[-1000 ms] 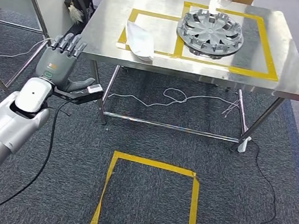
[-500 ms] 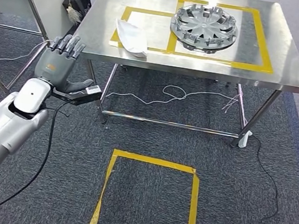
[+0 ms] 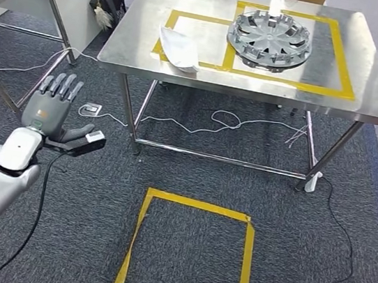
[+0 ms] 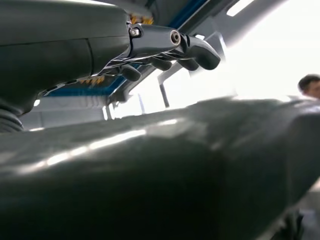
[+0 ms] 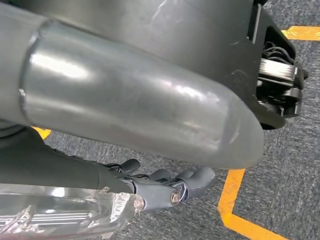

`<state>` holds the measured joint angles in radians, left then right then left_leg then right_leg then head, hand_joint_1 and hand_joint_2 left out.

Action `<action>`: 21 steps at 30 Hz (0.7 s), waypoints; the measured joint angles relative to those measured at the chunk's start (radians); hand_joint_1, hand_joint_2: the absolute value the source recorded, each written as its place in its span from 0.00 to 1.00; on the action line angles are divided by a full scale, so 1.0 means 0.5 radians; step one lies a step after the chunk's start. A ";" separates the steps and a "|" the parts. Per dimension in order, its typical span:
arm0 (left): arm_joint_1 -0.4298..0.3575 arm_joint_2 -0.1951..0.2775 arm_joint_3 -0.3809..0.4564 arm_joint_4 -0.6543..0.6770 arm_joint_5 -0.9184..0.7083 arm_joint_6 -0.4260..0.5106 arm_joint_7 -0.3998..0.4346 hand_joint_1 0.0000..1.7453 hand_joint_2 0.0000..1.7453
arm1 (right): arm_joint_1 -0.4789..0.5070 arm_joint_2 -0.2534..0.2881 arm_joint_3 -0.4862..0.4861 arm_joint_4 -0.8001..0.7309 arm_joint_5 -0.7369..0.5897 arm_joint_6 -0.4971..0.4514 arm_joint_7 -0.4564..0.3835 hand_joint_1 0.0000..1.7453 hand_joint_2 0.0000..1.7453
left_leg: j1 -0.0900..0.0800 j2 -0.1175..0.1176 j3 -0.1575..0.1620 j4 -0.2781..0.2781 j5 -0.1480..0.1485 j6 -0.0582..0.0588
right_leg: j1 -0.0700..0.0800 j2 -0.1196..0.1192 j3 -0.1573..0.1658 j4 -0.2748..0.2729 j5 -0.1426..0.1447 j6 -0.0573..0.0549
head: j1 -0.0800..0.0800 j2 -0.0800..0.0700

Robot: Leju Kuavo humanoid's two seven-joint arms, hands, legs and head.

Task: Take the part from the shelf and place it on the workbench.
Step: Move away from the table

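Far left in the head view, the left hand point(image 3: 53, 110) hangs out over the grey carpet point(image 3: 198, 178), well short of the table point(image 3: 136, 49), fingers point(image 3: 59, 86) spread and straight, thumb stuck out sideways, nothing in it. A black cable point(image 3: 31, 225) trails down from the wrist across the carpet. In the left wrist view that hand point(image 4: 166, 47) has its fingers fanned out against a bright ceiling, again holding nothing.

Moving right, a white socket block point(image 3: 91, 109) lies on the carpet beside the table's near left leg, white wires point(image 3: 221, 121) looping on under the table. On the table top, inside the smaller yellow-taped box, a white plastic bag point(image 3: 179, 48) rests at the front edge of the tape. Just right of it, inside the larger taped box, sits the part, a silver wheel cover point(image 3: 269, 40), lying flat on the table.

On the carpet in front of the table there is a yellow tape square point(image 3: 187, 254).

The right hand point(image 5: 166, 187) hangs by the robot's body over carpet and yellow tape, fingers loosely curled; whether it grips anything I cannot tell.
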<state>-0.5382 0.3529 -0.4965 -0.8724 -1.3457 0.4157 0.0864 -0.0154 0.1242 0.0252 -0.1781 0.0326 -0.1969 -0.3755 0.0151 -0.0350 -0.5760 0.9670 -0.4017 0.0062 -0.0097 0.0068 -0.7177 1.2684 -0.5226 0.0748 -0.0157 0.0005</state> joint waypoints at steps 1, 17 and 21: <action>0.084 0.019 0.039 -0.030 0.020 0.025 0.014 0.00 0.00 | 0.003 -0.001 0.000 0.000 -0.003 0.001 0.000 0.00 0.00 | 0.004 -0.016 0.001 0.001 -0.001 -0.009 | -0.005 0.014 0.073 -0.129 0.064 0.003 | 0.000 0.000; 1.056 -0.376 1.132 0.490 0.910 0.249 -0.463 0.00 0.00 | 0.054 -0.002 -0.016 0.008 -0.042 -0.047 0.027 0.00 0.00 | 0.007 0.113 -0.149 0.330 -0.126 -0.095 | 0.012 -0.145 0.292 -0.507 0.136 -0.128 | -0.030 0.000; 1.078 -0.612 1.559 0.891 1.434 0.118 -0.320 0.00 0.00 | 0.055 -0.001 -0.031 0.009 -0.056 -0.098 0.042 0.00 0.00 | -0.020 0.209 0.011 0.041 -0.067 -0.054 | 0.034 -0.235 0.320 -0.516 0.121 -0.080 | -0.033 0.000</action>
<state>0.0010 0.0471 0.2832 -0.4268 -0.6285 0.4745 -0.0735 0.0124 0.1236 0.0095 -0.1737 0.0049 -0.2459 -0.3543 0.0052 0.0696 -0.5706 0.9875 -0.4352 -0.0209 0.0072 -0.1106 -0.5577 1.0106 -0.4618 0.0347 -0.0320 0.0006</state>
